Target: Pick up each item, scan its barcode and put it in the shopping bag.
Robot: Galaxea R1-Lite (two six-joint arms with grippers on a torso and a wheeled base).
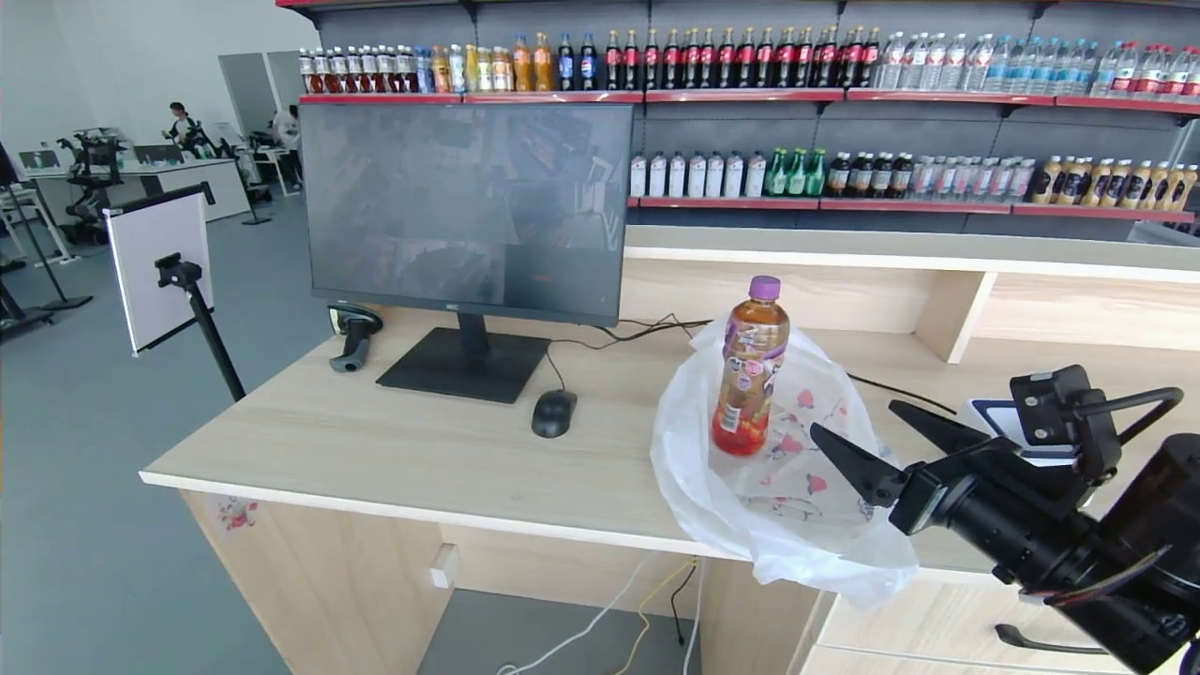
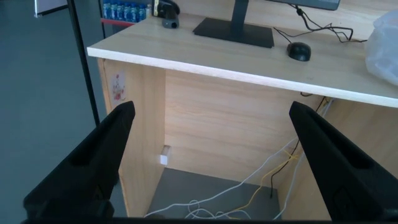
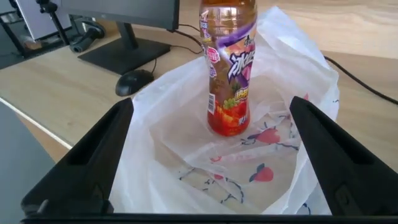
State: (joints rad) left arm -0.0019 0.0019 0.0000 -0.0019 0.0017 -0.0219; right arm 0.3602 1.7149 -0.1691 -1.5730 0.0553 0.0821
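**Op:** What was hidden or hard to read?

**Obs:** In the right wrist view your bottle (image 3: 229, 68) was cut off above the shoulder, so the cap was out of frame. The label print was too small to tell a barcode. A white-and-blue device (image 1: 998, 420), far right of the monitor (image 1: 469, 211), sat mostly behind your right gripper (image 1: 855, 418); what it was, could not tell. The shopping bag (image 1: 797, 487) drooped over the counter (image 1: 422, 450) edge. Its lower folds were crumpled.

**Op:** Bottle position and heading?

**Obs:** Right of the monitor and nearer you than its base. It stood upright, long axis vertical, purple cap up, red base on the bag's printed plastic. Plastic rose behind it. Whether it stood inside the bag's mouth or on top of the bag, could not tell.

**Op:** Hands?

**Obs:** Your right gripper hung just right of the bottle, fingers spread wide with nothing between them, tips pointed toward the monitor side. Your left gripper (image 2: 211, 107) sat low, out in front of the counter, below the level of the monitor's base, fingers also wide apart and bare.

**Op:** Else?

**Obs:** Mouse (image 1: 554, 412) lay just in front of the monitor's base, to its right. Handheld scanner (image 1: 354, 337) stood just left of that base.
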